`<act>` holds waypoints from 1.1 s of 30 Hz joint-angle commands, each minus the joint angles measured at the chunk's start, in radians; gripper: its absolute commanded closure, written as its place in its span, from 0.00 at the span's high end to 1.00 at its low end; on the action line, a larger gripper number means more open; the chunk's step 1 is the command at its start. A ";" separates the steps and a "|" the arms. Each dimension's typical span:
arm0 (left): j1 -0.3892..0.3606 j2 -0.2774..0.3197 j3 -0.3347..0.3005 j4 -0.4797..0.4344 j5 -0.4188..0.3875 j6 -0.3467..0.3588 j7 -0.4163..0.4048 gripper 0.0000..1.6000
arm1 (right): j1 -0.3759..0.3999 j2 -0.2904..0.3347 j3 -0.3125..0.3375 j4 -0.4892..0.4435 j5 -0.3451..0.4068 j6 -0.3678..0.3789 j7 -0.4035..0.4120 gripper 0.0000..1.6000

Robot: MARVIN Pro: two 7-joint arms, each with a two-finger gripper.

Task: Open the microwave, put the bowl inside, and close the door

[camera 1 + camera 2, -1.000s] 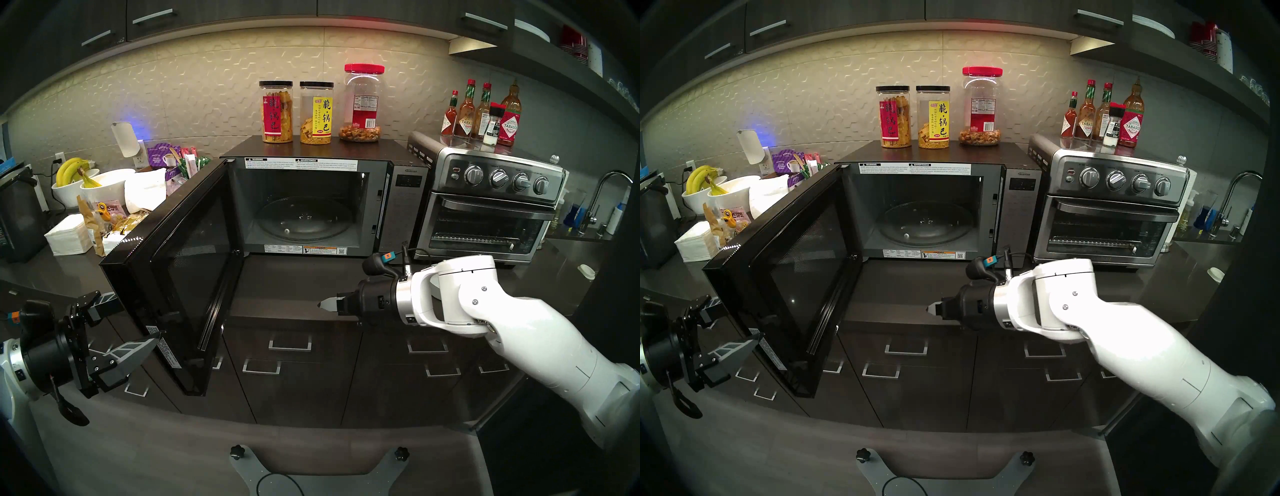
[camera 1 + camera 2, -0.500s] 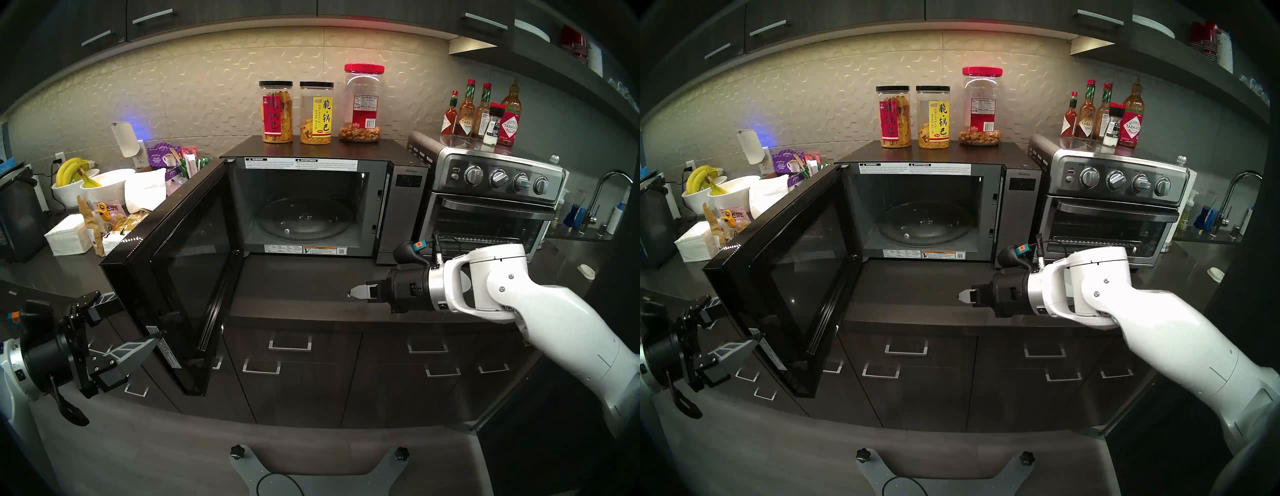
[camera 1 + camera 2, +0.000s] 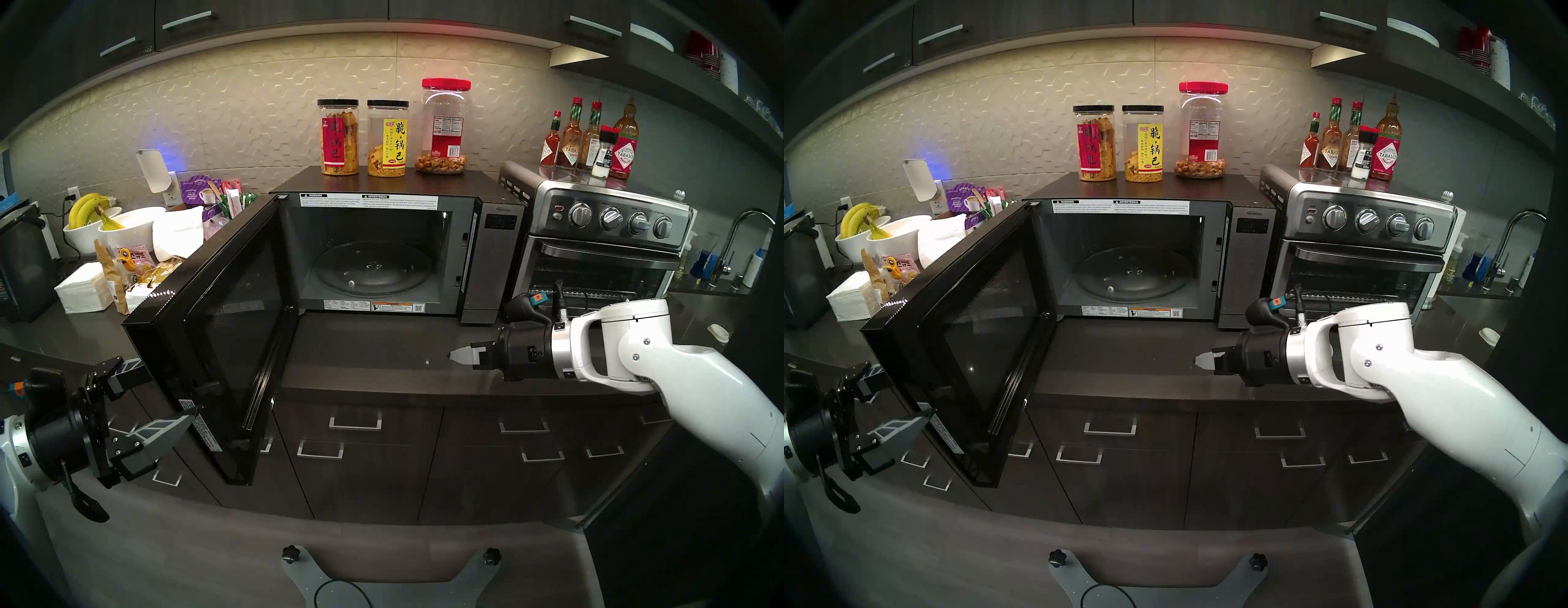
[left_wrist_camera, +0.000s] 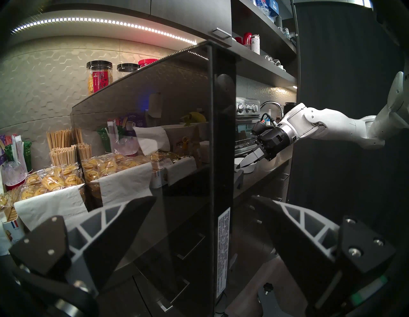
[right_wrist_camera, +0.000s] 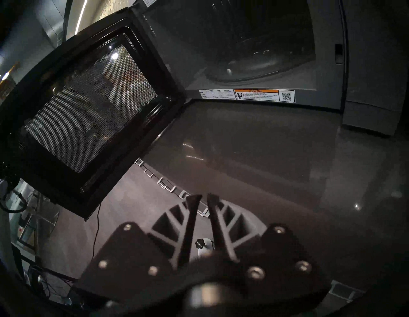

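At the far left the left tool (image 3: 167,392) hangs level beside the free edge of the door (image 3: 220,335), its two fingers spread wide with the door's edge standing in the gap between them; in its own wrist view neither finger (image 4: 124,225) presses on the glass, so it has hold of nothing. Behind it, on the left stretch of the bench (image 3: 365,352), sit white bowls with bananas (image 3: 91,210), a stack of napkins (image 3: 82,291) and packets of snacks.

The door stands swung well out to the left, its mesh window facing the opening. The microwave (image 3: 488,254) is open, and its glass turntable (image 3: 373,267) lies bare inside. Three jars stand in a row on top of it; the rightmost has a red lid (image 3: 445,84).

Right of the open cavity, the right tool (image 3: 456,354) hovers over bare bench, pointing left and tilted down. Its fingers stand a narrow slit apart in its wrist view (image 5: 203,199), gripping nothing.

The bowl (image 4: 246,167) shows only in the left wrist view, a white rim on the bench beyond the right tool's fingertips, in front of the toaster oven (image 3: 606,250); from the head views the arm hides it. Sauce bottles (image 3: 589,140) stand on the toaster oven, and a tap (image 3: 738,237) rises at the far right.
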 commanded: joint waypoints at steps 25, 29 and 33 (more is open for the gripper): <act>-0.001 0.000 0.001 -0.005 -0.011 0.002 -0.008 1.00 | -0.001 0.151 0.095 0.106 -0.080 -0.043 0.152 0.48; 0.000 0.000 0.001 -0.005 -0.011 0.002 -0.007 1.00 | -0.010 0.183 0.104 0.118 -0.092 -0.054 0.175 0.49; 0.000 0.000 0.001 -0.005 -0.011 0.002 -0.007 1.00 | -0.021 0.221 0.110 0.127 -0.106 -0.070 0.202 0.50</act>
